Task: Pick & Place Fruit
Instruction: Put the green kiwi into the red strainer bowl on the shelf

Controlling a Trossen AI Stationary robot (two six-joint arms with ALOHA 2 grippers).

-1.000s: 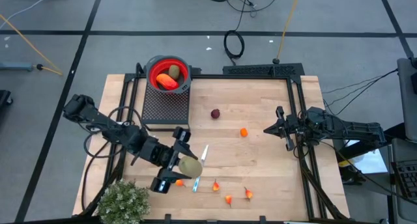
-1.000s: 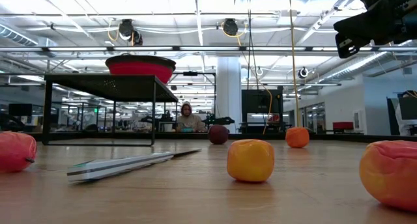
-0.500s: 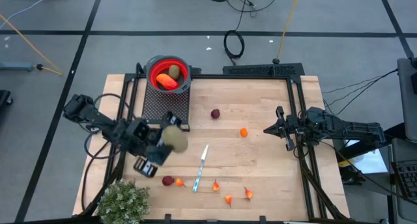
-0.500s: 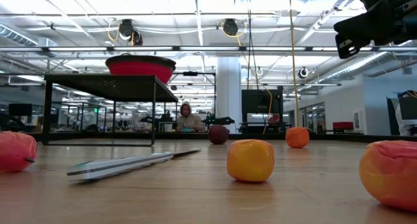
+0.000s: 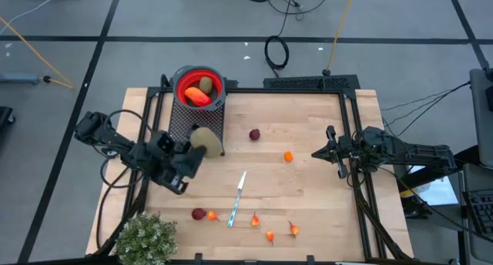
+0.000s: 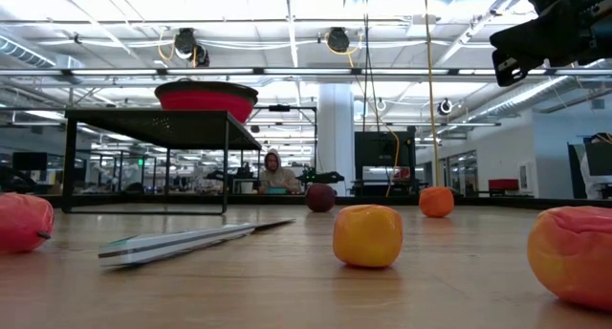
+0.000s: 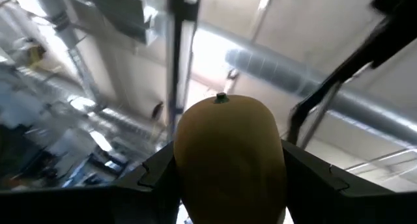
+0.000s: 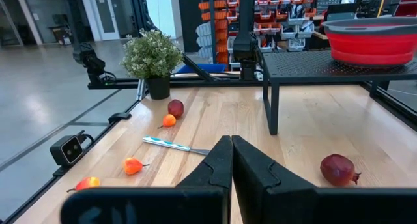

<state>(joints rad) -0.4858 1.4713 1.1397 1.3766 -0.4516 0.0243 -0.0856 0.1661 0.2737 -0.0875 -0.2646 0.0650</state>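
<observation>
My left gripper (image 5: pixel 194 149) is part open around an olive-brown oval fruit (image 5: pixel 205 140), held in the air beside the near edge of the black mesh stand (image 5: pixel 196 120). A red bowl (image 5: pixel 200 86) on that stand holds an orange-red fruit and an olive one. On the table lie a dark-red ball (image 5: pixel 254 134), an orange ball (image 5: pixel 288 156), another dark-red ball (image 5: pixel 199 213) and several small red-orange bits (image 5: pixel 269 235). My right gripper (image 5: pixel 327 151) waits shut at the table's right side. My left gripper pinches the oval fruit by its two long sides (image 7: pixel 189 165) between its two fingers (image 7: pixel 153 175). The fingers slant upward and lie along the fruit. The fruit is lifted clear of the table, its stem end (image 7: pixel 221 98) pointing away from the gripper toward the ceiling.
A knife (image 5: pixel 238 197) lies on the table near the middle front. A bushy potted plant (image 5: pixel 146 238) stands at the near left corner. Black frame rails (image 5: pixel 356 180) run along the table's sides.
My left gripper has carried the olive fruit up from beside the knife toward the far edge, to the stand's near side. It has tipped upward and rolled while keeping hold of the fruit. A dark-red ball on the table where it was now shows.
</observation>
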